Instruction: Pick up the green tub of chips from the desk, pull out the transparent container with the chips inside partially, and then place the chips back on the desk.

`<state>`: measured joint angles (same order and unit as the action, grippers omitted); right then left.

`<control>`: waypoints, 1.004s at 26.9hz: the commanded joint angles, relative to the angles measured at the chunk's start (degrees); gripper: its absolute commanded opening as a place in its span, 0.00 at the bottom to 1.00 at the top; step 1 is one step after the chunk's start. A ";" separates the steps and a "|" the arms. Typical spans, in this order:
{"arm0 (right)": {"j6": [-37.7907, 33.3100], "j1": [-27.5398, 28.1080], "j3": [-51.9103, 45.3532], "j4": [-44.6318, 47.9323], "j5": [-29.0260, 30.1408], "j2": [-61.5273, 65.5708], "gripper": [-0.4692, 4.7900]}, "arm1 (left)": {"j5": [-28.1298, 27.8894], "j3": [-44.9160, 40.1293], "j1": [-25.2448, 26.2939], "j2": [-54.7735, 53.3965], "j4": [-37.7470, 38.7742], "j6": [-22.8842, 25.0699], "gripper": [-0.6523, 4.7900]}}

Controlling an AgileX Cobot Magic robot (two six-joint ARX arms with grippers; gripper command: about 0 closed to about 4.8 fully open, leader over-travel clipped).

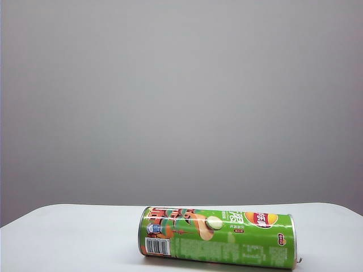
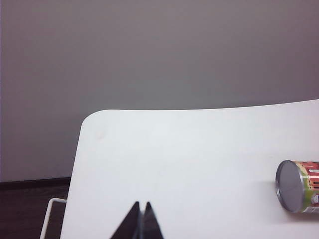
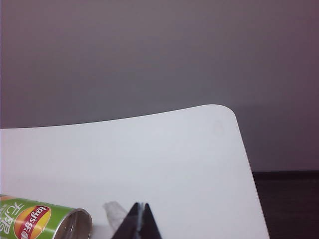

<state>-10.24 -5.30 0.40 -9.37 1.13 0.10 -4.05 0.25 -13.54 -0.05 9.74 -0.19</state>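
The long bright green round can of chips [image 1: 218, 237] lies on its side on the wide white smooth desk [image 1: 68, 232], at about six o'clock in the outside view; its silver closed end [image 2: 289, 185] points left and its open end [image 3: 79, 224] points right. A bit of clear plastic [image 3: 115, 213] pokes out there. The left gripper [image 2: 140, 219] waits well apart from the can, pinched tight and holding nothing; the right gripper [image 3: 139, 219] sits near the open end, also pinched tight and empty. The can is round, so a bump could make it roll away; a hard pull could spill chips.
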 commanded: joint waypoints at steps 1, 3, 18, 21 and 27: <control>-0.26 0.02 -0.35 1.01 -0.09 0.00 0.09 | 0.20 0.11 0.00 0.00 0.42 0.17 0.11; -0.26 0.02 -0.35 1.01 -0.09 0.00 0.09 | 0.20 0.11 0.00 0.00 -0.09 0.17 0.11; -4.74 -0.04 -0.35 5.70 0.24 0.02 0.09 | 4.33 2.62 -0.15 -0.04 -6.99 -5.31 0.11; -5.75 -0.04 -0.15 7.98 0.07 0.07 0.08 | 5.33 6.10 -0.15 -0.26 -6.99 -6.01 0.11; -6.51 -0.04 1.38 7.52 -2.16 0.17 0.08 | 5.20 14.45 -0.13 -3.52 -6.99 -5.75 0.11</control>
<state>-16.12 -5.30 0.71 -2.22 0.69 0.14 0.89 13.10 -13.65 -2.42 3.46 -6.07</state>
